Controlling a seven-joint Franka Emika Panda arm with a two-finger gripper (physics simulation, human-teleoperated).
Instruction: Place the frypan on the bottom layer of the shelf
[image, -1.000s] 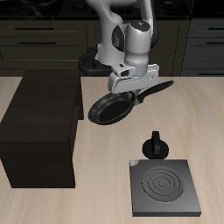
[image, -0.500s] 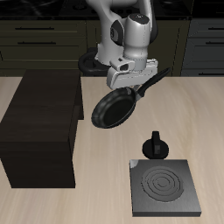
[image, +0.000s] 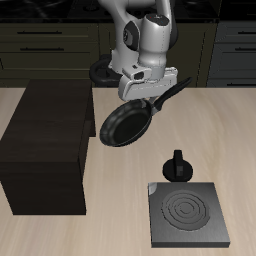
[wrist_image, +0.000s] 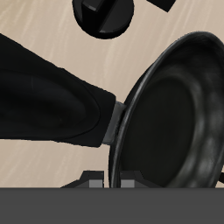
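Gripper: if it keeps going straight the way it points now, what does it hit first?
The gripper points down, shut on the frypan by its handle. Straight on lies bare table between the shelf and the small black stove knob; the tilted pan would likely touch first. Depth is unclear.

Frypan (image: 126, 122) carried by claw (image: 148, 93) shifted closer to shelf (image: 48, 140), tilted more, handle raised.

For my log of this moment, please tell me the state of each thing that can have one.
Round black frypan with long handle: lifted off the table, tilted, held by its handle.
Gripper: fingers shut on the frypan's handle.
Large dark brown wooden shelf: standing on the table, top bare.
Small black stove knob: upright beside the square grey plate.
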